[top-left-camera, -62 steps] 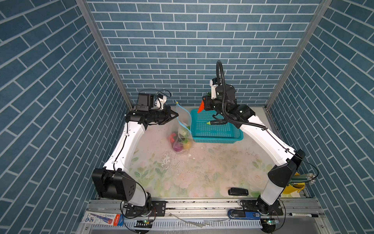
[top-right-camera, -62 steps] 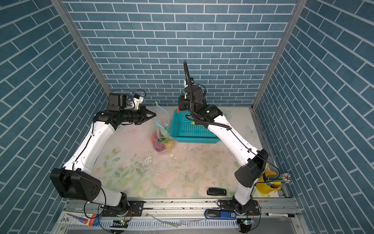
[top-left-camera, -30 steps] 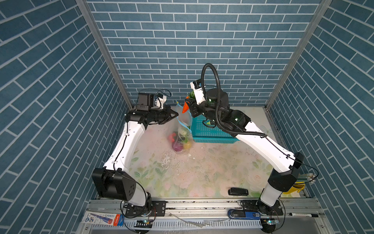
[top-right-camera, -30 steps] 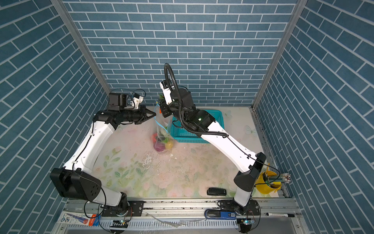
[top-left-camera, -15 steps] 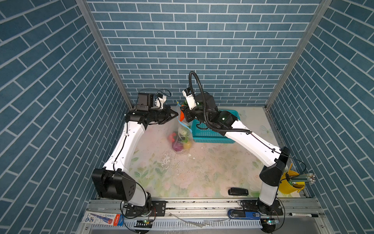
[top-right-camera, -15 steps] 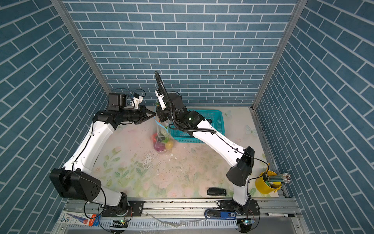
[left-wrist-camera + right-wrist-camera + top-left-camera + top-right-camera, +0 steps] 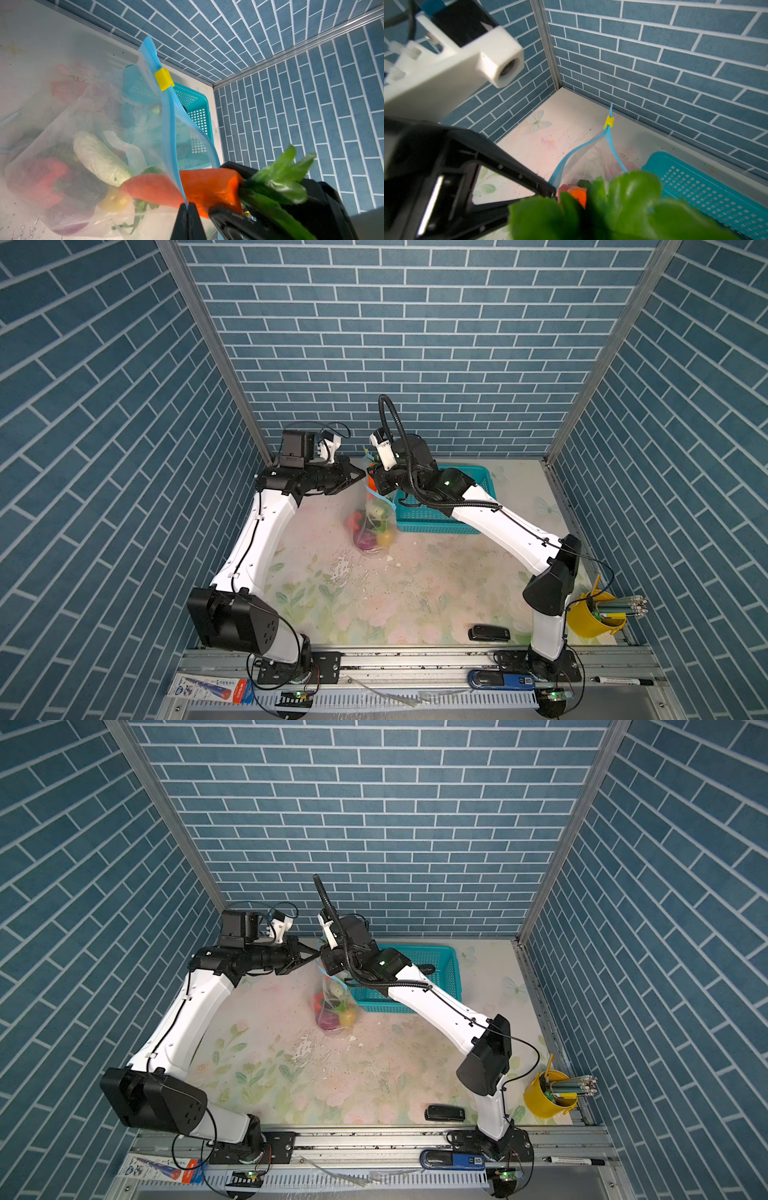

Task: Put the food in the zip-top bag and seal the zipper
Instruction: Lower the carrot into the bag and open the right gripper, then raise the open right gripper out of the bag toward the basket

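Observation:
The clear zip-top bag (image 7: 374,526) hangs upright beside the teal basket, seen in both top views. My left gripper (image 7: 188,205) is shut on its light blue zipper (image 7: 169,128) edge and holds the mouth up. The yellow slider (image 7: 164,80) sits at the far end of the strip. My right gripper (image 7: 376,485) is shut on the orange carrot (image 7: 207,187) near its green leaves (image 7: 623,207), and the carrot's tip pokes through the open mouth. Inside the bag lie a red piece (image 7: 45,180), a white piece (image 7: 99,160), a yellow potato (image 7: 113,202) and a purple onion (image 7: 365,542).
The teal perforated basket (image 7: 440,514) stands right of the bag, under my right arm. A yellow cup of pencils (image 7: 594,614) and a small black device (image 7: 488,632) are at the front right. Crumbs dot the floral mat (image 7: 332,605). The brick back wall is close behind.
My right gripper has carried the carrot left from above the basket to the bag's mouth and lowered its tip in. The left gripper and the bag have stayed put.

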